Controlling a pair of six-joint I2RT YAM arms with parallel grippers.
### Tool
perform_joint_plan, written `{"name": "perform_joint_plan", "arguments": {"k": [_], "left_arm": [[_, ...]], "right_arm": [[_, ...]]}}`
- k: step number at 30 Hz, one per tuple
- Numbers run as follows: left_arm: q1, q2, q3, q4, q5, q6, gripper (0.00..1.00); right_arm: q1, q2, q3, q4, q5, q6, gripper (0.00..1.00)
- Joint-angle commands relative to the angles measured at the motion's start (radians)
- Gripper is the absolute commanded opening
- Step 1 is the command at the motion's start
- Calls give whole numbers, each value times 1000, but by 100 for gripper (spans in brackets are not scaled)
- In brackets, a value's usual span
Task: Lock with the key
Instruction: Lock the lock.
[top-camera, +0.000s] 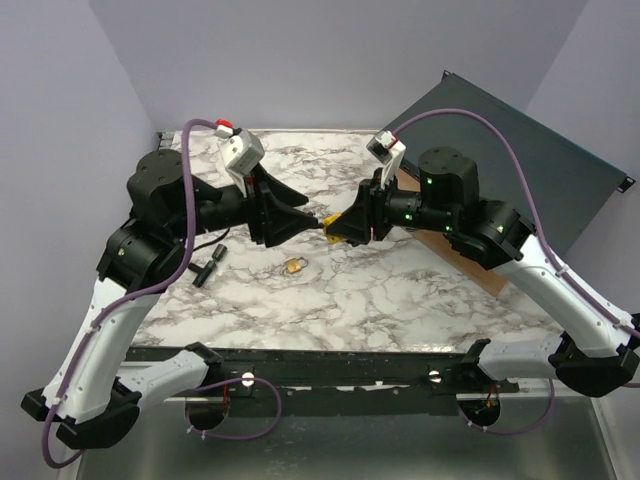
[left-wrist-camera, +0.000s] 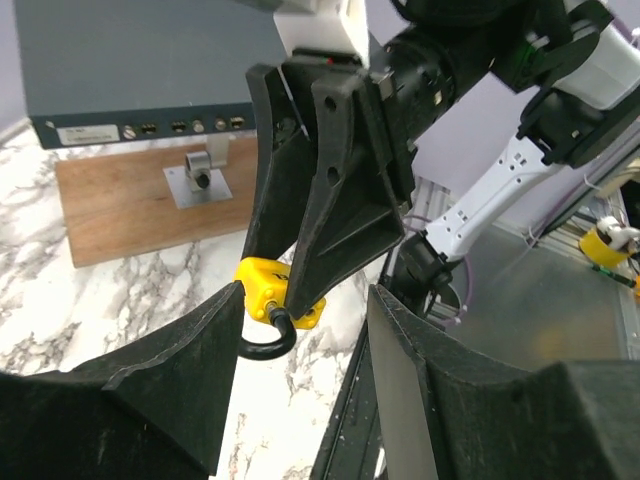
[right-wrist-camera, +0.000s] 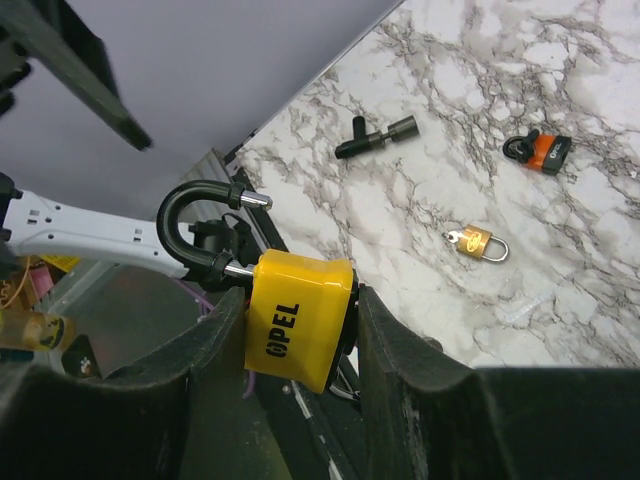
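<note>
A yellow padlock (right-wrist-camera: 298, 318) marked OPEL is held above the table with my right gripper (right-wrist-camera: 295, 340) shut on its body. Its black shackle (right-wrist-camera: 195, 225) stands open, one leg free of the body. In the left wrist view the same padlock (left-wrist-camera: 262, 285) hangs in front of my left gripper (left-wrist-camera: 300, 390), which is open, and the shackle (left-wrist-camera: 265, 342) lies just beside its left finger (left-wrist-camera: 190, 370). From above, both grippers (top-camera: 305, 222) (top-camera: 342, 228) meet over the table's middle. No key shows at the yellow padlock.
On the marble table (top-camera: 400, 300) lie a small brass padlock (top-camera: 295, 265), an orange and black lock (right-wrist-camera: 540, 150) and a black T-shaped tool (top-camera: 207, 265). A wooden board (left-wrist-camera: 120, 215) with a metal fixture and a dark panel (top-camera: 520, 150) stand at the right.
</note>
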Motion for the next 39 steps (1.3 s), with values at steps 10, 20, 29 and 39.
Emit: {"name": "perform_joint_plan", "arguments": {"k": [10, 20, 29, 39], "left_arm": [[-7, 32, -72, -3, 174, 37, 48], [-12, -15, -113, -31, 168, 30, 41], [-17, -43, -118, -36, 107, 9, 31], [-18, -19, -81, -66, -59, -39, 22]], "right_arm": [[8, 2, 77, 1, 22, 19, 1], [8, 17, 99, -8, 82, 31, 1], [8, 28, 108, -15, 92, 41, 1], [11, 38, 106, -33, 127, 39, 1]]}}
